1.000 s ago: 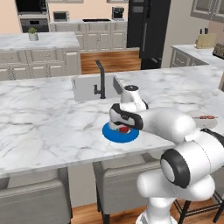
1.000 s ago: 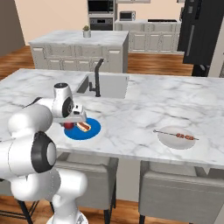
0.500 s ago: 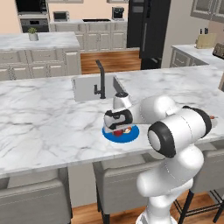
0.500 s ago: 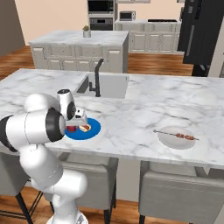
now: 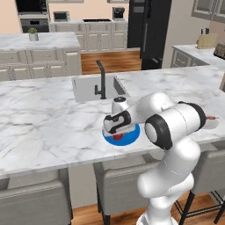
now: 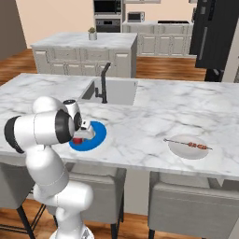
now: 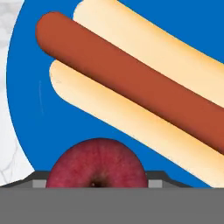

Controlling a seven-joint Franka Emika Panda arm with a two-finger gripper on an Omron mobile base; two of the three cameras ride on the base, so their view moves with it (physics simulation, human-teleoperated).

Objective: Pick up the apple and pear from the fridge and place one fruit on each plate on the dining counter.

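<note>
- Under the gripper (image 5: 117,131), the apple (image 7: 96,162) is sitting on the blue plate (image 7: 26,94); whether the jaws are gripping it cannot be told.
- Beyond the apple, a hot dog (image 7: 131,83) is lying across the plate.

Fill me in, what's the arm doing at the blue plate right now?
The gripper is low over the blue plate on the dining counter, with the apple right at its fingertips. A hot dog already lies on that plate. Whether the apple is still gripped or just released is unclear. The pale plate further along holds a skewer, no fruit yet.
</note>
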